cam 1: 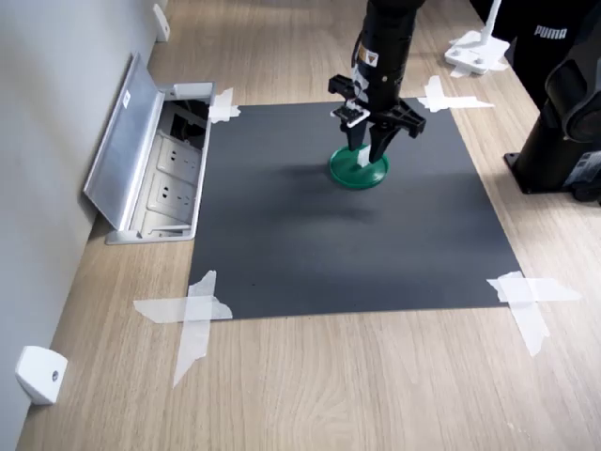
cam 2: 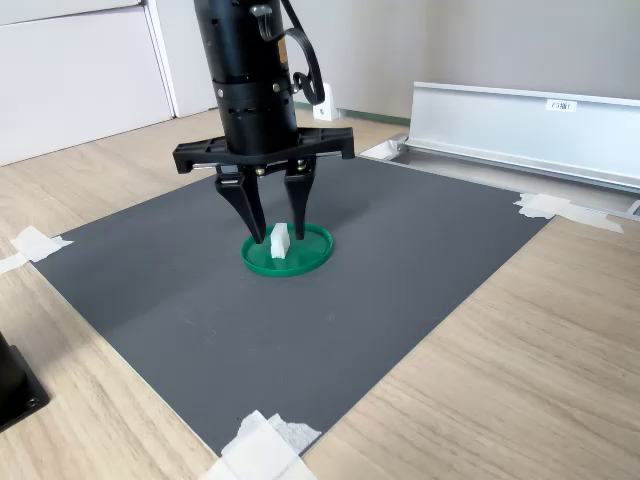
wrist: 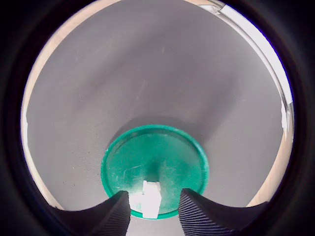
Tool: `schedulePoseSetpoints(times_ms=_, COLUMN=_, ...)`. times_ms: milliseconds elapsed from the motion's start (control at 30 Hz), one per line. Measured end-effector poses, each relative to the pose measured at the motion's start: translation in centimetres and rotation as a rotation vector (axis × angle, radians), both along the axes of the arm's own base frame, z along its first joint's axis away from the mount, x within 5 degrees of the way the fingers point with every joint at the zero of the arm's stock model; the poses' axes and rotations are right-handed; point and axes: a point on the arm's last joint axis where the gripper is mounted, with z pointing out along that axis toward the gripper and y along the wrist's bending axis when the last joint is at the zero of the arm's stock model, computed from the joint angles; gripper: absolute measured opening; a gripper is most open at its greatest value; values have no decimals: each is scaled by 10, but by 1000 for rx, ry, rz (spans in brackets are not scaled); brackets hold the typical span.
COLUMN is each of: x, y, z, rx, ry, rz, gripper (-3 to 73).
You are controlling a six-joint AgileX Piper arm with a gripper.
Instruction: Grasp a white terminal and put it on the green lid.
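In the first exterior view, upper centre of the frame, the pincer (cam 1: 368, 150) points straight down over the green lid (cam 1: 359, 170), which lies on a dark mat (cam 1: 310, 254) taped to the wooden tabletop (cam 1: 376, 385).

In the wrist view, the white terminal (wrist: 150, 198) stands on the lid near its rim, between the two ribbed fingers (wrist: 199, 211), with a gap on each side.

In the second exterior view, left of centre, the pincer is released, its jaws apart and straddling the terminal, which rests on the lid.
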Motion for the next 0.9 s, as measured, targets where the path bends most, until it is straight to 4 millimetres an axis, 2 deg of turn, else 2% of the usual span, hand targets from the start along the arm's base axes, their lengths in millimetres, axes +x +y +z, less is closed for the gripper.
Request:
schedulePoseSetpoints(times_ms=133, x=-9, y=2, z=29, rx=6, ry=-119, rz=-30, gripper=422)
schedulePoseSetpoints(times_ms=233, x=-22, y=7, z=58, rx=36, ry=-245, rz=-66, gripper=324)
schedulePoseSetpoints(times_ms=367, x=-40, y=11, z=98, rx=110, ry=-418, rz=-193, gripper=91)
schedulePoseSetpoints(times_ms=400, x=-46, y=12, z=106, rx=133, ry=-461, rz=-237, gripper=52)
schedulePoseSetpoints(times_ms=467, x=-60, y=14, z=123, rx=184, ry=-559, rz=-323, gripper=14)
schedulePoseSetpoints(times_ms=567, x=-84, y=17, z=140, rx=268, ry=-720, rz=-423, gripper=-2)
schedulePoseSetpoints(times_ms=733, x=-124, y=21, z=143, rx=415, ry=-956, rz=-538, gripper=-5)
schedulePoseSetpoints(times_ms=900, x=-156, y=25, z=120, rx=453, ry=-1028, rz=-551, gripper=-5)
